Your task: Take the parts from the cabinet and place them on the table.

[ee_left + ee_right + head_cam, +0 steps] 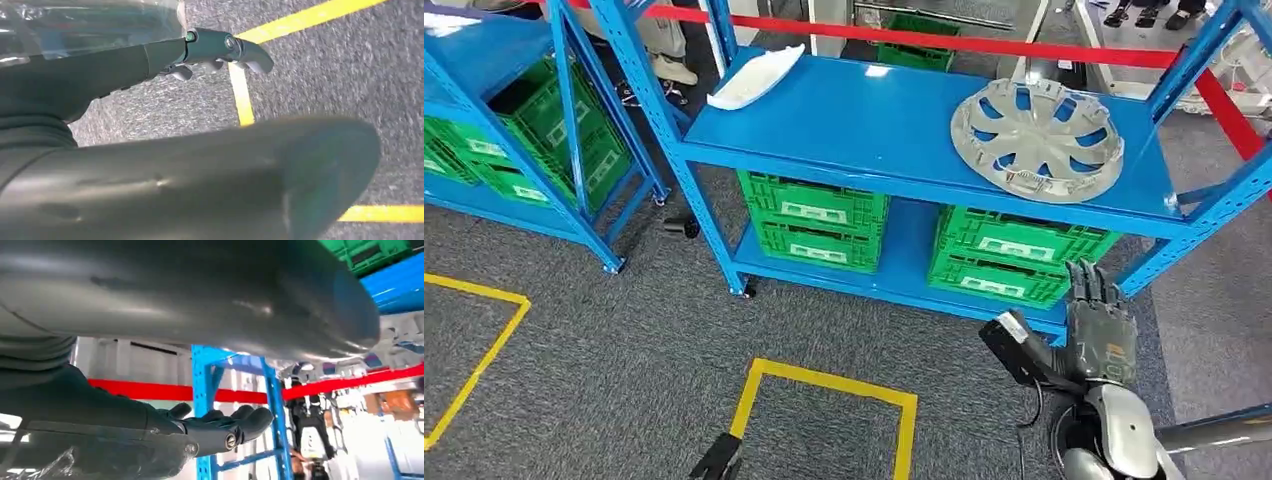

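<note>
A grey wheel cover [1036,125] lies flat at the right end of the blue cabinet's top shelf [874,120]. A white curved part [757,77] lies at that shelf's far left corner. My right hand [1099,320] is raised below the shelf's front edge, under the wheel cover, fingers straight and apart, holding nothing. In the right wrist view the right hand [220,430] is spread beside a blue upright [202,390]. My left hand [720,460] hangs low over the carpet. The left wrist view has its fingers [220,47] stretched out, nothing in them.
Green crates [819,220] [1014,255] fill the cabinet's lower shelf. A second blue rack with green crates [574,140] stands at the left. Yellow tape squares [824,385] mark the grey carpet. Red barrier tape [984,42] runs behind. A person [307,420] stands far off.
</note>
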### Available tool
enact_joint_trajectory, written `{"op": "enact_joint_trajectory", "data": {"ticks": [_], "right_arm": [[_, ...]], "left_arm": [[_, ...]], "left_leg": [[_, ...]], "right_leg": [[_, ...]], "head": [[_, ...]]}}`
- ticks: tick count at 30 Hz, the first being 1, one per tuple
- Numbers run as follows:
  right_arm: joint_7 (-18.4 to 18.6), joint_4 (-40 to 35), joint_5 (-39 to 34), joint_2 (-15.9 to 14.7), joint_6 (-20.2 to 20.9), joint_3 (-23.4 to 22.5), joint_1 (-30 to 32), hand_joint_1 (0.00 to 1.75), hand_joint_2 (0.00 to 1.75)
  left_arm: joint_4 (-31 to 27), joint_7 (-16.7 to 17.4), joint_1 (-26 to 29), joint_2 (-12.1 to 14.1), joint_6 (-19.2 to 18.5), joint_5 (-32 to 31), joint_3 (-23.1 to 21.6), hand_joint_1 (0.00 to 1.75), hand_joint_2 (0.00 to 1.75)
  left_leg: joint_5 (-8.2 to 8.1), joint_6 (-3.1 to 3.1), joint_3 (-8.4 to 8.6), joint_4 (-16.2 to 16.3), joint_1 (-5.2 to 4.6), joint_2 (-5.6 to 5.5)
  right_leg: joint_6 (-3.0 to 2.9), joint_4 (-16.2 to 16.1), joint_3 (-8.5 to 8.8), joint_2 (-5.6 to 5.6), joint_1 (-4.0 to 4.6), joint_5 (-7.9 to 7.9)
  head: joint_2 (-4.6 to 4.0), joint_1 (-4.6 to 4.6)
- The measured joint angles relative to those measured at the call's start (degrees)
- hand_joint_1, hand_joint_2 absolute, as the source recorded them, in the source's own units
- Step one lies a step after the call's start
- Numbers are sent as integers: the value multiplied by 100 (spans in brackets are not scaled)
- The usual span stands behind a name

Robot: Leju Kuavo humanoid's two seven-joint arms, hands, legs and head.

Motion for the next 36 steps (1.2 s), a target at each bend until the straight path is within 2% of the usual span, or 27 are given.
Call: {"op": "enact_joint_trajectory", "data": {"ticks": [1,2,3,4,5,6,7,9,11,12,13,14,16,17,18,19,21,23,26,27,28,29,31,32,33,34,36], "right_arm": [[2,18,0,0,4,6,18,0,0],[2,33,0,2,4,9,29,0,0],[2,40,0,2,4,9,34,0,0],[2,46,0,2,4,7,32,0,0],[0,48,0,2,4,2,31,0,0],[2,50,0,2,4,0,31,0,0],[2,72,0,4,9,11,29,0,0],[0,72,0,0,22,2,27,0,0],[7,72,0,0,26,-4,19,0,0],[7,70,0,0,24,-15,17,0,0],[4,72,0,2,26,-18,15,0,0],[2,72,0,2,26,-20,7,0,0],[2,79,0,2,33,-4,16,0,0],[2,83,0,2,39,0,31,0,0],[0,88,0,2,42,0,40,0,0],[2,90,0,2,44,0,42,0,0],[2,90,0,2,44,-2,36,0,0],[2,103,-2,4,55,4,24,0,0],[9,107,-7,7,68,2,31,0,0],[7,101,-7,0,66,-11,14,0,0],[7,103,-7,2,61,-26,3,0,0],[7,105,-7,2,63,-26,-24,0,0],[7,118,-7,2,66,-22,-22,0,0],[7,129,-7,2,68,-22,-2,0,0],[7,138,-7,2,68,-22,3,0,0],[7,149,-7,2,68,-22,2,0,0],[7,151,-9,2,68,-28,-1,0,0]], "left_arm": [[0,0,14,-4,0,0,0,0,0],[0,2,30,-7,-7,0,-2,0,0],[0,2,45,-9,-7,0,-2,0,0],[0,2,48,-11,-7,0,-2,0,0],[0,2,41,-15,-4,0,-2,0,0],[0,0,33,-17,-6,0,-2,0,0],[0,0,26,-17,-4,2,0,0,0],[0,2,11,-22,-7,2,-2,0,0],[0,2,9,-24,-13,2,-2,0,0],[0,2,-12,-17,-11,0,-2,0,0],[0,-7,-21,-20,-7,0,-2,0,0],[0,0,-38,-22,-7,0,-2,0,0],[0,0,-33,-22,-11,0,-2,0,0],[0,2,-17,-20,-11,0,-2,0,0],[0,2,0,-20,-11,0,-2,0,0],[0,2,8,-17,-11,0,-4,0,0],[0,2,5,-15,-11,0,-2,0,0],[5,4,25,-9,-11,0,-2,0,0],[7,4,-4,-15,-13,-2,-4,0,0],[0,4,-18,-26,-13,-2,-4,0,0],[0,2,-28,-15,-13,0,-2,0,0],[2,2,-34,-15,-2,2,0,0,0],[2,2,-27,-17,-7,0,-2,0,0],[2,2,-17,-22,-7,0,-2,0,0],[2,2,-3,-22,-15,0,-2,0,0],[2,4,8,-22,-13,0,-2,0,0],[2,4,0,-22,-13,0,-2,0,0]], "left_leg": [[-38,-5,35,2,-1,0],[-73,-10,79,3,-1,-2],[-119,-17,145,3,-1,-3],[-167,-28,214,3,-1,-4],[-224,-45,301,3,0,-5],[-280,-68,381,3,0,-5],[-305,-104,363,-25,-27,-9],[-325,-172,377,-16,-15,-2],[-330,-222,405,-84,-9,19],[-379,-264,457,-88,-25,19],[-466,-287,399,63,-24,26],[-618,-300,271,381,-23,33],[-930,-316,-238,1353,-15,34],[-942,-318,-456,1672,-16,34],[-817,-309,-561,1712,-16,33],[-526,-290,-552,1522,-18,33],[217,-215,-345,647,-34,33],[329,-128,-226,410,-94,24],[183,-46,-184,227,-110,35],[84,-13,-65,6,-48,35],[92,-14,-31,-30,-28,27],[78,14,-13,-54,-21,23],[45,30,15,-53,-25,22],[14,32,42,-52,-30,21],[-18,27,81,-49,-32,21],[-63,13,147,-49,-32,21],[-161,-11,297,-49,-32,21]], "right_leg": [[16,386,-277,0,-4,-64],[22,507,-429,0,-4,26],[17,375,-451,-1,-4,271],[3,72,-378,-1,-4,579],[-21,-420,-229,-3,-3,968],[-49,-841,-102,-7,3,1203],[-69,-794,-39,-12,44,1119],[-138,-1034,56,1,64,966],[-194,-1035,52,23,69,923],[-221,-1112,106,18,23,908],[-246,-1164,210,12,0,897],[-273,-1192,264,2,-2,880],[-295,-1203,347,-3,5,827],[-303,-1201,391,2,12,790],[-304,-1201,447,15,17,754],[-296,-1201,518,25,23,709],[-279,-1203,682,32,35,609],[-221,-1207,740,39,69,542],[-141,-1251,687,22,42,547],[-93,-1257,685,16,68,512],[-67,-1145,633,5,54,464],[-37,-835,463,4,41,344],[13,5,-44,4,22,47],[32,391,-315,4,13,-22],[38,505,-456,3,9,60],[35,337,-456,1,9,331],[-2,-506,-183,0,10,1011]], "head": [[0,2],[0,5],[0,7],[0,7],[0,13],[0,24],[-2,35],[-2,53],[0,35],[0,38],[0,26],[0,-13],[0,-41],[0,-50],[0,-59],[0,-65],[0,-96],[-2,-50],[0,-98],[0,-105],[0,-77],[0,-33],[0,-17],[0,-15],[0,-11],[0,-9],[0,0]]}}
